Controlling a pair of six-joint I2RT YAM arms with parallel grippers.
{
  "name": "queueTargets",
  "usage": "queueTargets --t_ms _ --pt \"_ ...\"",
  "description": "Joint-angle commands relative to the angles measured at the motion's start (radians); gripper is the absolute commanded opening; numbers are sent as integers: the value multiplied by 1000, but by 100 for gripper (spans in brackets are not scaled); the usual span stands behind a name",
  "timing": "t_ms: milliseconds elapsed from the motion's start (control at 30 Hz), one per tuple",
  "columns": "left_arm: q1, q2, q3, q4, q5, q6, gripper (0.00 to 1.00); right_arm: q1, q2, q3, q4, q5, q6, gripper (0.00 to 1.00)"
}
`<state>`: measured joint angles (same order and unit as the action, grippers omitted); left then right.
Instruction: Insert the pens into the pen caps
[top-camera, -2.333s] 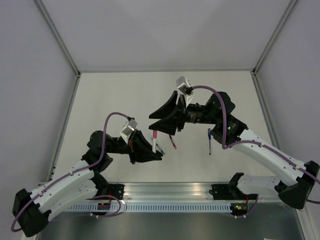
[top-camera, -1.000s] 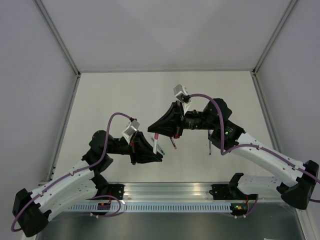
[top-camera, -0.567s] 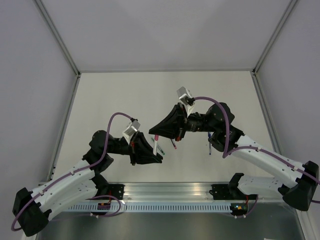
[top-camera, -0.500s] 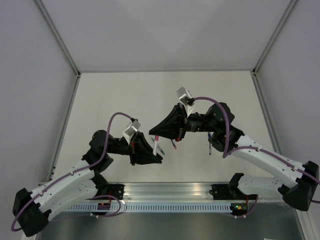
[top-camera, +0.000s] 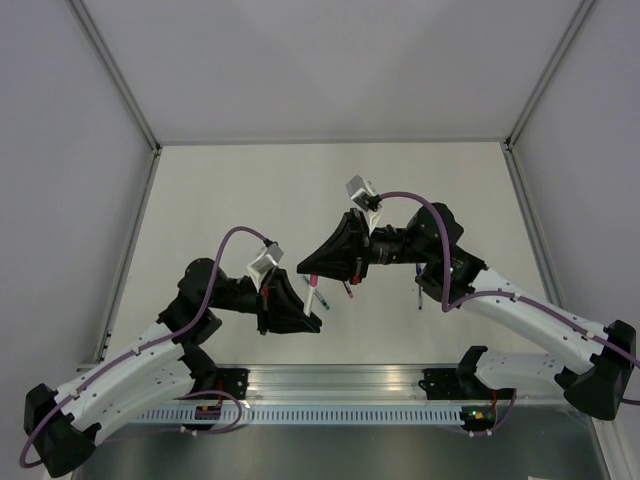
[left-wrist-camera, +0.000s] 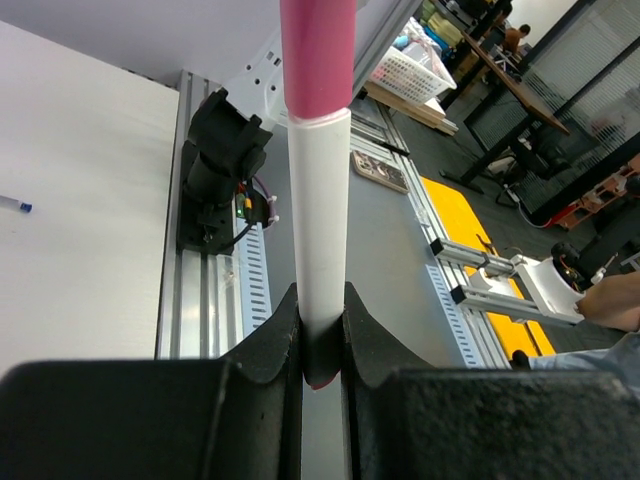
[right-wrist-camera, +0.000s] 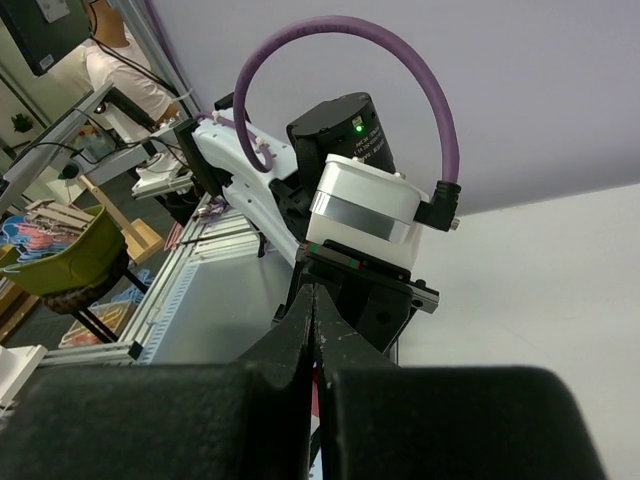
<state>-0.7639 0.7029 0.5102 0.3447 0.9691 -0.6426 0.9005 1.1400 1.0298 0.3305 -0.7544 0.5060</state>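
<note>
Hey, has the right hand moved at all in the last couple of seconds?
Yes. The right hand has come a little nearer the aluminium rail along the table's near edge, and its jaws, spread wide before, are now shut.

Left gripper (left-wrist-camera: 322, 305) clamped, right gripper (right-wrist-camera: 313, 300) closed (the 2 face each other).

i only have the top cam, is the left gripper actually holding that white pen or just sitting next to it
Observer: Holding it. The left wrist view shows the left gripper clamped on the white pen low on its barrel, pink end pointing away from the gripper.
Operator: ok and the right one, anything in it
Observer: In the right wrist view the right gripper is shut tight, with nothing visible between its jaws.
</note>
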Motion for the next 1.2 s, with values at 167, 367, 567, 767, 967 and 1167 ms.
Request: queueTargets --t_ms 167,367,567,767,967,1167 --pt "5 -29 134 132 -141 38 2 52 30 -53 -153 -60 2 0" --pt "5 -49 142 128 -222 37 2 57 -14 -105 -160 -33 -21 0" --pt "5 -22 130 221 -221 -12 2 61 -57 -206 31 1 57 0" --pt "3 -13 134 257 -213 -37 2 72 -40 -257 125 -11 80 0" --pt "5 -19 154 200 -188 -8 2 78 -46 -232 38 -3 39 0" --pt "5 -29 129 178 -173 4 2 78 -141 -168 -123 96 -50 0"
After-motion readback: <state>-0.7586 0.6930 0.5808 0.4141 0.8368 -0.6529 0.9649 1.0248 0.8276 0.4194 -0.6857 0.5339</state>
